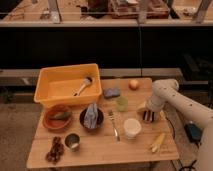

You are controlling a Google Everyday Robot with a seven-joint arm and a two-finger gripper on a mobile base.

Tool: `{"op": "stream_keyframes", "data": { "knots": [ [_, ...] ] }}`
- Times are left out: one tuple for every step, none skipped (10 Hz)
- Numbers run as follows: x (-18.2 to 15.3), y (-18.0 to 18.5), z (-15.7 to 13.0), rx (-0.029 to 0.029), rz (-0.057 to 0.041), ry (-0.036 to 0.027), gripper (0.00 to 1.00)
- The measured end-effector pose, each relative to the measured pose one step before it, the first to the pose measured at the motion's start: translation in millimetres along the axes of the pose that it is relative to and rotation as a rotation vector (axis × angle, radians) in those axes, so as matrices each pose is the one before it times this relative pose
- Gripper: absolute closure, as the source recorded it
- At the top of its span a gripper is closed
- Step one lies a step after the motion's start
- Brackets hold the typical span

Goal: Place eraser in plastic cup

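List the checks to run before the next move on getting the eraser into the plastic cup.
1. The pincer low near the table edge, beside the white cup: ok.
2. The eraser visible: cannot tell, none seen apart from the pincer.
3. The eraser held: cannot tell.
4. The green cup upright, mouth clear: ok.
5. The white cup upright, mouth clear: ok.
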State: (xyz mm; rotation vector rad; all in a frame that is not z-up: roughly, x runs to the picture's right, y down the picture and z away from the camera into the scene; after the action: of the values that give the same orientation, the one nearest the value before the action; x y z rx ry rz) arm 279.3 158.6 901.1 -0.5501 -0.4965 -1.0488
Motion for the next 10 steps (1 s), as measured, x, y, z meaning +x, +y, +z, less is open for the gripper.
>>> {"op": "stream_keyframes", "data": {
  "knots": [
    [0.03,0.94,-0.22,-0.00163,0.00065,-0.00024,0.35],
    [0.1,0.53,-0.27,-0.00085,0.00036,0.00025,0.42],
    [0.27,1.14,-0.78,-0.00164,0.00093,0.00071,0.51],
    [0.0,2.13,-1.26,0.00072,0.00387,-0.00013,0.56],
    [0.04,1.01,-1.95,-0.00136,0.00089,-0.00001,0.56],
    [0.04,0.3,-2.67,-0.00033,0.00046,-0.00034,0.56],
    [-0.91,-0.74,-1.13,0.00255,-0.0006,-0.00232,0.56],
    [-0.2,-3.86,-0.67,-0.00005,-0.00551,-0.00122,0.56],
    [0.17,-0.34,-0.03,0.00147,0.00052,0.00035,0.56],
    [0.52,-0.38,0.25,0.00114,0.00328,0.00067,0.56]
  ]
}}
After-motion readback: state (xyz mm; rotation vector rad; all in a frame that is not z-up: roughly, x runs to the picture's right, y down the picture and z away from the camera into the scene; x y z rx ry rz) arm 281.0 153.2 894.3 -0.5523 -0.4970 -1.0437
